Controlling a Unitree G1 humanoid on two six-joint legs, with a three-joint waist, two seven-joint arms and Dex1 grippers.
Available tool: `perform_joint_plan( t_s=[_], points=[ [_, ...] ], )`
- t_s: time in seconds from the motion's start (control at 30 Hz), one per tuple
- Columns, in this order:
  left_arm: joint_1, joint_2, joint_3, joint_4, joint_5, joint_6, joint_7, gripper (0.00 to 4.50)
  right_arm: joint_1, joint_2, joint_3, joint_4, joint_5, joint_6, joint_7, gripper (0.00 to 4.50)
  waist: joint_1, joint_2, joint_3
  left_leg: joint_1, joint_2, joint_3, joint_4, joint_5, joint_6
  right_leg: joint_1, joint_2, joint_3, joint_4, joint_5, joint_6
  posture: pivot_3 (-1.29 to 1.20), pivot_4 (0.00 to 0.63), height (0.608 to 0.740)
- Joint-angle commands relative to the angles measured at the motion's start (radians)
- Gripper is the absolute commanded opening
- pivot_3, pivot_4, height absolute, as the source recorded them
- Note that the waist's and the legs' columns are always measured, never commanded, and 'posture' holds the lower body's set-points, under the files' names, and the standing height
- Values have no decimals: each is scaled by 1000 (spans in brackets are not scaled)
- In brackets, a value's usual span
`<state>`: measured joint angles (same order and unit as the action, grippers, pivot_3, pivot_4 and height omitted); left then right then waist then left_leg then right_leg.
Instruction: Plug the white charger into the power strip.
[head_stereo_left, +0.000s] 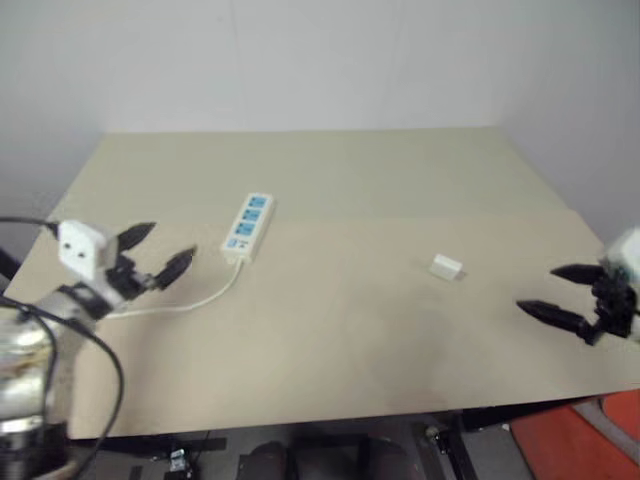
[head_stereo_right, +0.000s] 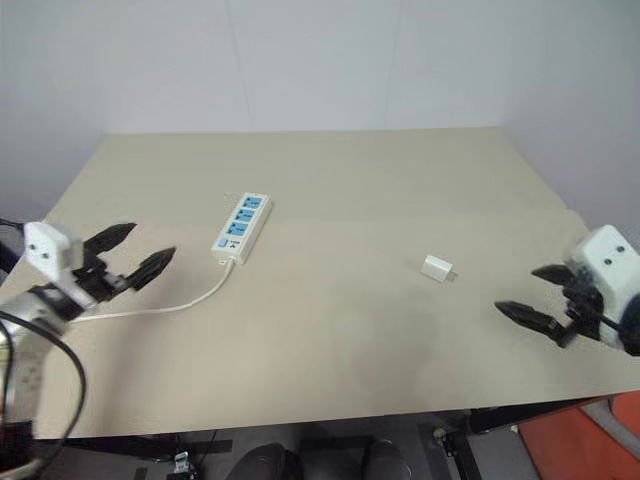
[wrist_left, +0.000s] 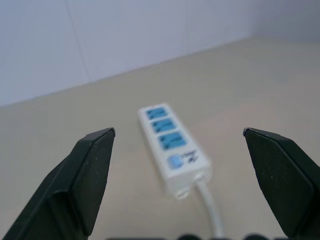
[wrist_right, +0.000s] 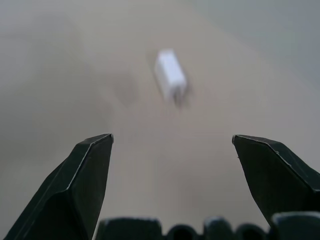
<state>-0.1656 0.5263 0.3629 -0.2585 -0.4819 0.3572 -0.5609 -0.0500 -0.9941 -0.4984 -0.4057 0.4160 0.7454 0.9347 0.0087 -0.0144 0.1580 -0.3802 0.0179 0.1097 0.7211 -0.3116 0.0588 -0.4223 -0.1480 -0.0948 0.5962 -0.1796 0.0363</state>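
The white charger (head_stereo_right: 437, 267) lies loose on the surface (head_stereo_right: 330, 340), well apart from the power strip (head_stereo_right: 242, 226). Both the right end effector (head_stereo_right: 540, 295) and left end effector (head_stereo_right: 132, 254) gape wide, empty. That small cube could skid away under a pinch that lands off-centre.

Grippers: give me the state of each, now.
Left gripper: open, holding nothing, facing the power strip.
Right gripper: open, holding nothing, facing the white charger.

Beige table (head_stereo_right: 330, 380) against plain white wall (head_stereo_right: 300, 60)
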Motion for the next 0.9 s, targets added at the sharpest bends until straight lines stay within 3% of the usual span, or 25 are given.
perform_joint_plan(
  t_s=[0.03,0.2,0.43,0.63,0.9],
  points=[
    [18,-58,-48,-79,53,-2,109,4473,-106,45,113,-85,21,0,-83,4500,-6,0,0,0,0,0,-1,0,0,0,0,0,0,0,0,0,150,740],
    [19,-111,-72,-45,76,-5,165,4473,-262,111,250,-171,91,97,-139,4500,-5,0,0,0,-1,0,-1,1,-2,-2,1,-1,0,0,-1,0,150,740],
    [-66,-123,-92,75,144,10,247,4473,-362,51,306,-202,173,206,-128,4500,10,-1,0,-4,-1,-2,1,0,0,-2,0,-3,-1,0,-1,0,150,740],
    [-94,-145,-125,109,138,-4,221,4473,-349,46,342,-217,162,198,-147,4500,4,-1,0,-4,-1,-2,1,0,0,-2,0,-4,-1,0,-1,0,150,740],
    [-165,-190,-149,287,197,-105,241,4473,-341,55,339,-254,179,206,-179,4500,4,-1,0,-4,-1,-2,3,0,0,-2,0,-4,0,1,-1,0,150,740]
  ],
)
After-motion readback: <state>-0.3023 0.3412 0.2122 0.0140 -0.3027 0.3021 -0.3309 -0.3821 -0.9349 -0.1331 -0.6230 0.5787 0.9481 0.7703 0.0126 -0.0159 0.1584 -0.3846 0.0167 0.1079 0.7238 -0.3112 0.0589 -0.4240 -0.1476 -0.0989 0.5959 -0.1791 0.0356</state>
